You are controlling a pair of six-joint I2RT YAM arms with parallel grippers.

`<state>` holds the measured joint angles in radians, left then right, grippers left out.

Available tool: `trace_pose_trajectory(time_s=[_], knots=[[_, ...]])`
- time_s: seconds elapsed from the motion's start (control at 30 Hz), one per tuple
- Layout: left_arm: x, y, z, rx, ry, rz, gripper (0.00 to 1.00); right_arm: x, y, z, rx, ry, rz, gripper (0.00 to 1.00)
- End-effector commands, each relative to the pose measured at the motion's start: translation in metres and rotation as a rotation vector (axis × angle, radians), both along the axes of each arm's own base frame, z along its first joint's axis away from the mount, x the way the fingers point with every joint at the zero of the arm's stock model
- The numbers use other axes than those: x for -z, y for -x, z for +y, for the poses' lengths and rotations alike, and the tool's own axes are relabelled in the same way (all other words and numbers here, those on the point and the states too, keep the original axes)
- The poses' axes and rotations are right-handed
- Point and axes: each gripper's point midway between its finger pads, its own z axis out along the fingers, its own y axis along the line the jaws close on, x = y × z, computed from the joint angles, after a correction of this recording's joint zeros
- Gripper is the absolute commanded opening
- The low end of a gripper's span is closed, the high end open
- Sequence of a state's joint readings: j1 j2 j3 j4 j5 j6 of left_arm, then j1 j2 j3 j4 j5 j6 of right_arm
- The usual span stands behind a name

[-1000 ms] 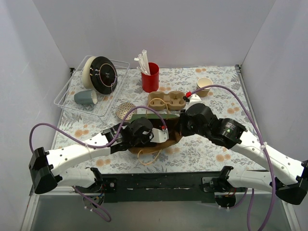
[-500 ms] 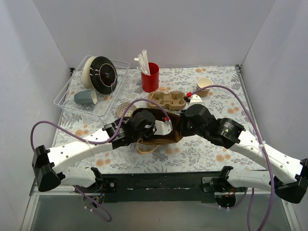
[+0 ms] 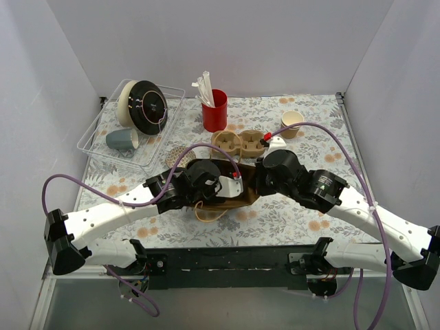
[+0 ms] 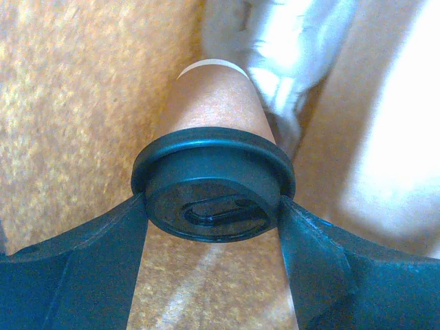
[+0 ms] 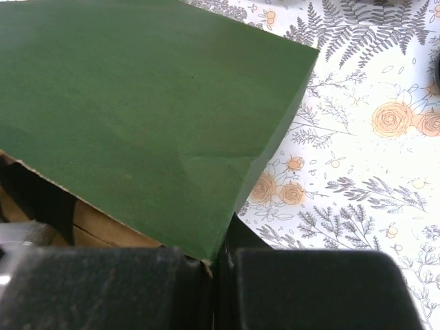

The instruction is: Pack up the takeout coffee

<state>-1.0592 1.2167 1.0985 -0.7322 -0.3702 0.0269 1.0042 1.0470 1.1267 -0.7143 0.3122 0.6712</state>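
The left fingers pinch the takeout coffee by its black lid, inside the green paper bag, with the bag's brown walls around it. The right fingers, pressed together, clamp the bag's edge above the floral counter. A second ago the left wrist sat nearer the arm bases and the bag lay flatter.

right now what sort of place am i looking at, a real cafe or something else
Probably a robot test booth dressed as a café counter, not a real shop: bare white walls box in a floral tablecloth, with a cardboard cup carrier and a red cup of straws as props.
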Motion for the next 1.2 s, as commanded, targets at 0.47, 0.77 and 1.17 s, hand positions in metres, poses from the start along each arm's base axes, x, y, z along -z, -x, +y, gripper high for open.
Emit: trace_pose_trajectory(time_s=[0.47, 0.77, 1.17], knots=[[0.010, 0.013, 0.007, 0.053, -0.100, 0.069, 0.00, -0.003, -0.029, 0.008, 0.002, 0.033, -0.189, 0.01], [0.012, 0.007, 0.018, 0.033, -0.197, 0.057, 0.00, -0.002, -0.028, 0.012, 0.008, 0.056, -0.134, 0.01], [0.010, -0.011, 0.026, 0.003, -0.300, -0.029, 0.00, 0.001, -0.022, 0.015, -0.004, 0.056, -0.096, 0.01]])
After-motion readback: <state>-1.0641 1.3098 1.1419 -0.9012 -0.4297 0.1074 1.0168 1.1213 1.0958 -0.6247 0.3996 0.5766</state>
